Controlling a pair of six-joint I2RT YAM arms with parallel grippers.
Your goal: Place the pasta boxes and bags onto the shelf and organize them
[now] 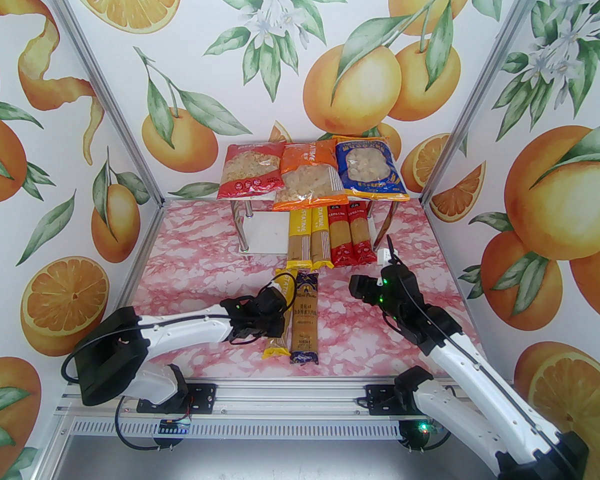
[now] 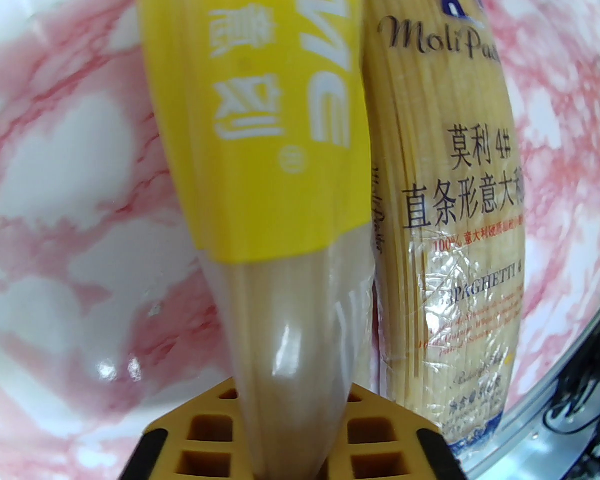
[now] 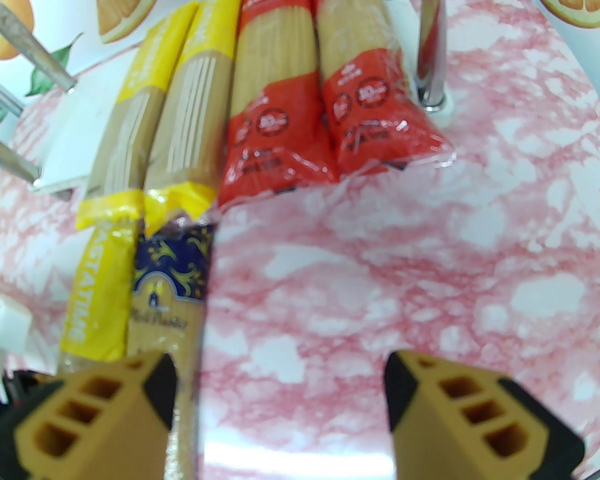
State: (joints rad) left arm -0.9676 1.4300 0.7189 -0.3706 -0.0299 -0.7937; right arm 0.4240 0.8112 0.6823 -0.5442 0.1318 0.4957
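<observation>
Left wrist view: yellow pack (image 2: 260,118) is pinched mid-length by the left end effector (image 2: 292,418), on the worktop (image 1: 190,278) before the shelf (image 1: 267,233), seemingly for a balanced lift; the right end effector (image 3: 280,393) is held wide, empty.

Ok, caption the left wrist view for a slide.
Left gripper grips a yellow spaghetti pack beside the dark blue-gold pack on the pink marbled table.

You are seeing two glossy white arms (image 1: 180,329) carrying black joints (image 1: 110,358), black looping cables (image 1: 66,368), green lights (image 1: 386,282) and mustard-yellow honeycombed fingers (image 3: 460,418).
</observation>
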